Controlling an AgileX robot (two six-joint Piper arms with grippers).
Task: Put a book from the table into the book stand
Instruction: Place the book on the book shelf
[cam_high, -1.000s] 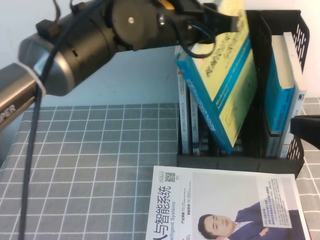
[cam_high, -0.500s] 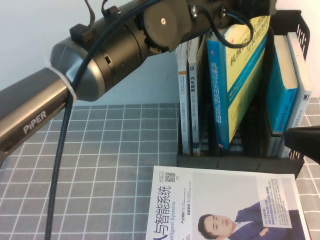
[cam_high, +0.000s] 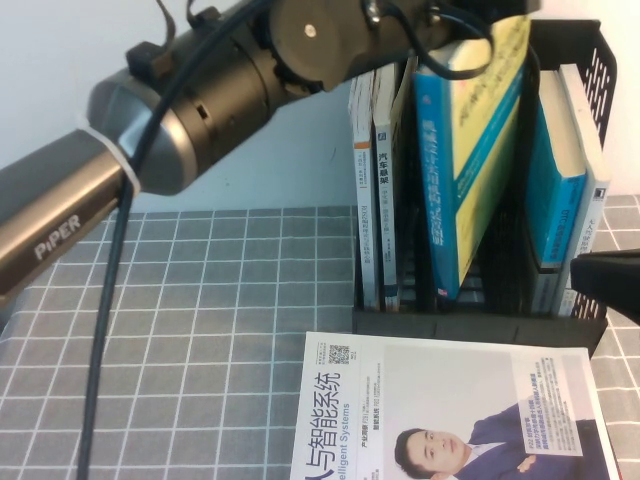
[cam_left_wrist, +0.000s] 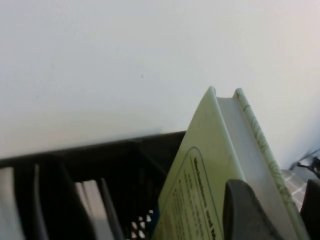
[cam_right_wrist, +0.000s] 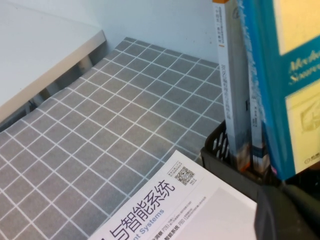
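Here, nearest me, the white magazine (cam_high: 445, 410) with the suited man's portrait lies flat on the table (cam_high: 200, 330), down at six o'clock in the high view, its far edge just beside the foot of the book stand (cam_high: 480, 322). The grey gridded cloth runs bare out toward nine o'clock.

My right gripper (cam_high: 608, 280) sits low at about four o'clock, a dark shape just beside the stand's right wall; I cannot tell how its fingers stand.

Beyond the magazine, the black book stand is upright at about two o'clock. Its left compartment holds a few thin books (cam_high: 378, 190) standing on end. The middle compartment holds the book (cam_high: 470, 170), the thick one with the blue spine and pale yellow-green cover; its bottom edge is down inside the stand, and it leans a little to the left at the top. The right compartment holds two more blue-and-white volumes (cam_high: 570, 180).

Farthest and highest, my left arm reaches across from nine o'clock to twelve, and my left gripper (cam_left_wrist: 272, 212) is closed on the top edge of the book, one dark finger (cam_left_wrist: 245, 212) pressed on the cover face and the other on the far side of the pages.
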